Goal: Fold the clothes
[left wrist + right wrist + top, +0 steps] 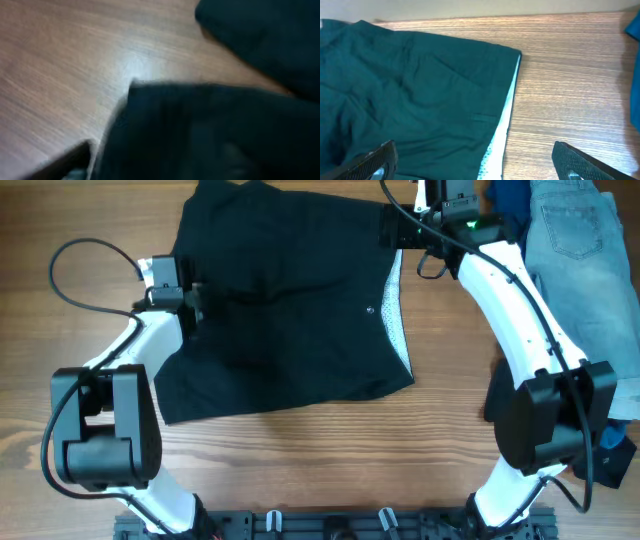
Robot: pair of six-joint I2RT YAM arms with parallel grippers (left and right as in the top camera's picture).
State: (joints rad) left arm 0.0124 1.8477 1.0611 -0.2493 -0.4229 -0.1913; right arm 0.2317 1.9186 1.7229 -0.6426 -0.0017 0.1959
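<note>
Right gripper (472, 147), jaws wide apart and holding nothing, above the far right corner of the black shorts (280, 310), left gripper (197, 298) at their left edge, jaws opening, shorts spread flat on the table (300, 470), denim shorts (580, 250) far right.

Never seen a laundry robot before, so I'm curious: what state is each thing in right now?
black shorts: spread flat, unfolded, waistband lining showing.
denim shorts: lying aside at the right.
dark blue garment: bunched up beside them.
left gripper: at the black shorts' edge, jaws opening.
right gripper: open, holding nothing.
</note>
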